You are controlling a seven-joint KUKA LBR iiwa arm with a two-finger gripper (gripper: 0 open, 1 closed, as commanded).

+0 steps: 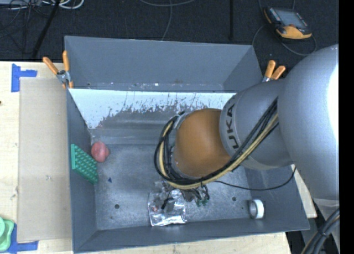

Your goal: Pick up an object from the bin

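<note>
where i am: i am reaching into the grey bin from the right, with my orange wrist cover hanging over the floor towards the front wall.
claw: my claw is sitting low under that cover, at the upper edge of a crumpled silver foil piece.
claw state: i am not able to tell whether it is released or clenched, as the cover and cables are hiding it.
task's thing: the foil piece is lying on the bin floor close to the front wall, a little left of the middle. it is the thing nearest my claw.
contact: i am touching it or hovering just above it, and i cannot say which.
other things: a pink ball is resting just beside a green perforated block by the left wall. a small pale ring is lying near the front right corner. all three are lying well apart from me.
done so far: i am judging the descent into the bin as made.
left to do: nothing is showing as lifted, so securing a grip and raising the thing clear of the bin are remaining.
</note>
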